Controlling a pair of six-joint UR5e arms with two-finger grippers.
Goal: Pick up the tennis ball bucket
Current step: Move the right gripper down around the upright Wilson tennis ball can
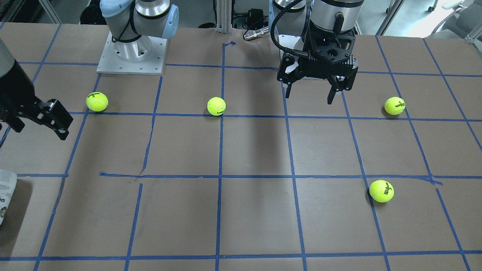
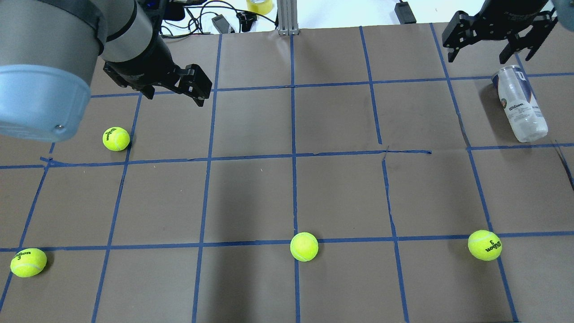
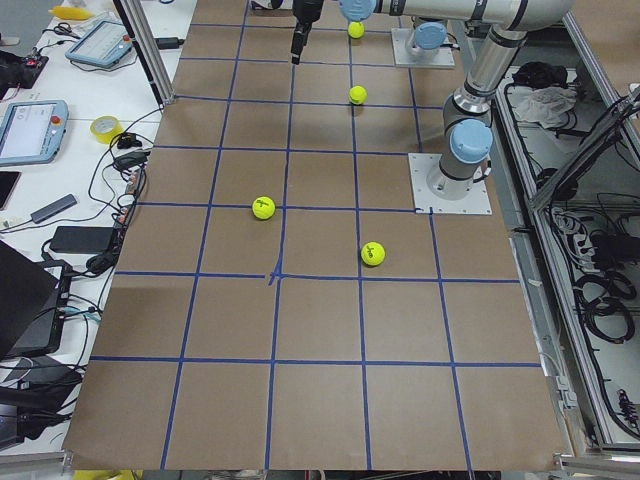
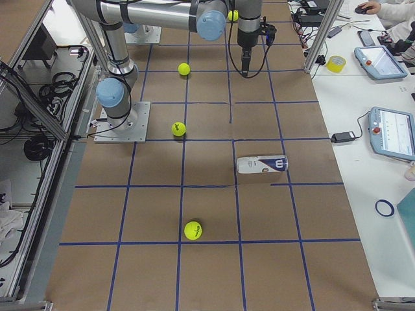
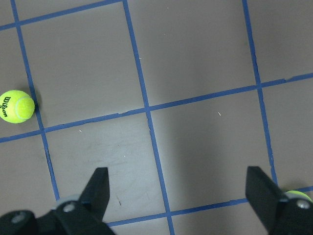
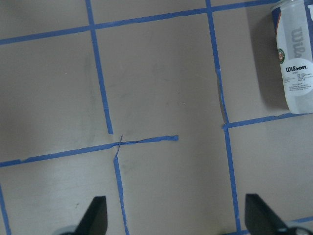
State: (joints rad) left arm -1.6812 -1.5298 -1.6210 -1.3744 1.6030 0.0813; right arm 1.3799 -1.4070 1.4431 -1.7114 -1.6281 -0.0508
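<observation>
The tennis ball bucket [image 2: 520,105] is a clear can with a white and navy label, lying on its side at the table's far right. It also shows in the exterior right view [image 4: 262,164], at the left edge of the front-facing view [image 1: 5,199] and in the right wrist view [image 6: 295,58]. My right gripper [image 2: 489,56] is open and empty, up in the air just beyond the can's far end; it shows too in the front-facing view [image 1: 39,128] and its own view [image 6: 178,220]. My left gripper [image 2: 175,96] is open and empty, high over the far left [image 1: 308,96] [image 5: 180,196].
Several yellow-green tennis balls lie loose on the brown, blue-taped table [image 2: 341,188]: one at far left [image 2: 115,139], one near left [image 2: 28,262], one near centre [image 2: 304,246], one near right [image 2: 484,245]. Cables and a tape roll lie past the far edge.
</observation>
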